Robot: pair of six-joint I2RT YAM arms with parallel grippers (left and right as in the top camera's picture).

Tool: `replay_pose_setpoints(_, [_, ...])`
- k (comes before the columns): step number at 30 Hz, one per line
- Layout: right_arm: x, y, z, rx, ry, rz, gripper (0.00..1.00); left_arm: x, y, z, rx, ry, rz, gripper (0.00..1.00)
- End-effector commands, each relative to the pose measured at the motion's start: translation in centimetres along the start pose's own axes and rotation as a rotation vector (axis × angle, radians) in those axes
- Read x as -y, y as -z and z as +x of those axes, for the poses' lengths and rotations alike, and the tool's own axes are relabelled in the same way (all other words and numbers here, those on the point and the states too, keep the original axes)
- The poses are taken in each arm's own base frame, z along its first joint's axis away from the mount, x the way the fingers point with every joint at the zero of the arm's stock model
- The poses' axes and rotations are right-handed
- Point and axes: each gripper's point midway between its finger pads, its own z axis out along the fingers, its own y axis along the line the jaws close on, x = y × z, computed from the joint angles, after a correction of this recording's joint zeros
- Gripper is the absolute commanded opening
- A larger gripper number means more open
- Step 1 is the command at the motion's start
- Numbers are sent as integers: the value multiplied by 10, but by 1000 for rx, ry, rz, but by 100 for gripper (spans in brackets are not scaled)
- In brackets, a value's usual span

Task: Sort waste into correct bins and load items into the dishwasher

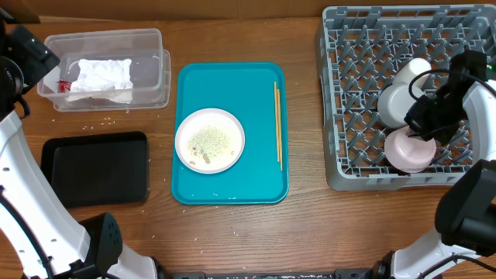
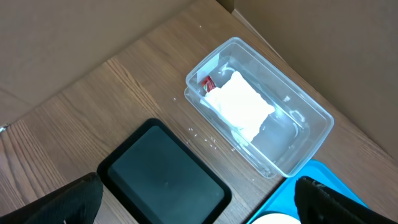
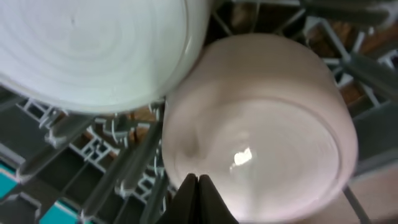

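Left gripper (image 2: 199, 182): jaws spread wide, holding nothing, above the black tray (image 1: 93, 167) and the clear tub (image 1: 151, 46). The tub contains the napkin (image 1: 101, 76) and the red wrapper (image 2: 208, 81).

Right gripper (image 3: 198, 186): jaws fully closed and empty, positioned over the pinkish bowl (image 3: 261, 124). This bowl sits in the dish rack (image 1: 349, 46), just beside the pale grey bowl (image 1: 394, 105) and near the white cup (image 1: 411, 71).

Teal tray (image 1: 232, 85): carries the plate (image 1: 183, 139) with rice grains (image 1: 209, 141) on it, and the chopsticks (image 1: 277, 124) along its right side.

Overhead shows you the whole desk (image 1: 310, 232); left wrist shares its clear tub (image 1: 151, 58) (image 2: 305, 134) from high up, right wrist its pinkish bowl (image 1: 409, 151) (image 3: 261, 137) close-up.
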Motion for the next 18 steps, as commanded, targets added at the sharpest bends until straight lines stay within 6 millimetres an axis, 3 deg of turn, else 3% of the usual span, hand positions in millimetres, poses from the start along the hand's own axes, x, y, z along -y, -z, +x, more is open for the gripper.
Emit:
replay_pose_setpoints(1, [-14, 37, -11, 88, 13, -47, 4, -4, 1, -2, 12, -2, -13, 100])
replay_pose_setpoints(5, [-30, 83, -13, 153, 36, -124, 4, -4, 1, -2, 12, -2, -13, 100])
replay_pose_setpoints(10, [-55, 123, -21, 237, 72, -249, 6, -4, 1, -2, 12, -2, -13, 100])
replay_pose_setpoints(14, [-65, 127, -50, 353, 95, -273, 9, -4, 1, -2, 12, -2, -13, 100])
replay_pose_setpoints(18, [-75, 114, -78, 429, 106, -307, 9, -4, 1, -2, 12, -2, -13, 100])
